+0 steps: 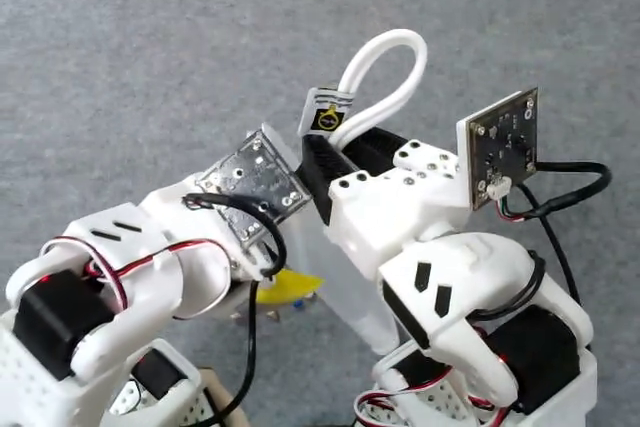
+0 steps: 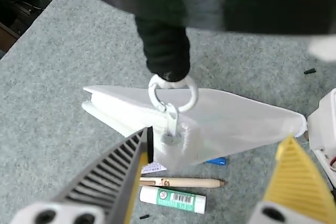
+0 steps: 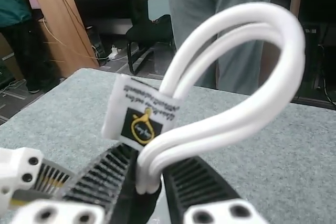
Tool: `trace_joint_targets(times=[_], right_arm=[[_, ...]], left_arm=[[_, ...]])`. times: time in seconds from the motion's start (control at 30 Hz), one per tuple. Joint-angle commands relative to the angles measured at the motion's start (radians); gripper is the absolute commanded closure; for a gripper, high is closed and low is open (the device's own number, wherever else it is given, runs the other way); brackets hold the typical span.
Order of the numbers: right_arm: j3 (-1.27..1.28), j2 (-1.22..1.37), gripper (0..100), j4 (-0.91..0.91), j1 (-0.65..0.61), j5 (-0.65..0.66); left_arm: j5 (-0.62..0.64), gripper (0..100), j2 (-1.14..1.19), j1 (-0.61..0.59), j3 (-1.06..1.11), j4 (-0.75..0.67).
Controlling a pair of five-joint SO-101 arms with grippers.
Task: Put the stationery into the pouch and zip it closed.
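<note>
The white translucent pouch [image 2: 236, 119] hangs above the table from its white strap loop [image 3: 236, 77], and my right gripper [image 3: 152, 182] is shut on the base of that strap. In the high view the strap [image 1: 390, 77] rises from the right gripper's black fingers [image 1: 330, 162]. My left gripper [image 2: 218, 142] is open beside the pouch, its grey finger [image 2: 126, 166] close to the zipper's ring pull [image 2: 170, 124]. On the carpet under the pouch lie a beige pen [image 2: 178, 182], a white and green glue stick [image 2: 173, 199] and a small blue item [image 2: 216, 160].
Grey carpet [image 1: 150, 77] covers the table. Both arms crowd the near middle, the left gripper's yellow finger [image 1: 285, 287] just under the left wrist. A tiny black scrap [image 2: 310, 71] lies off to one side.
</note>
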Motion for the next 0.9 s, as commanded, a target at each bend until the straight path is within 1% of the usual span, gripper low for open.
trace_joint_targets(times=[0.0,0.27,0.43,0.7,0.77,0.87], right_arm=[[-0.016,-0.010,98.6,0.002,0.005,0.000],[-0.016,-0.010,98.6,0.002,0.005,0.000],[-0.015,-0.010,98.6,0.002,0.005,0.000],[-0.015,-0.010,98.6,0.002,0.005,0.000],[-0.015,-0.010,98.6,0.002,0.005,0.000],[-0.013,-0.010,98.6,0.003,0.005,-0.002]], left_arm=[[0.043,63,0.003,0.010,0.001,-0.025],[0.051,63,0.003,0.008,0.001,-0.018],[0.091,63,0.003,0.010,0.001,-0.018],[0.094,63,0.003,0.010,0.001,-0.018],[0.110,67,0.003,0.010,0.001,-0.021],[0.127,79,0.003,0.010,-0.002,-0.026]])
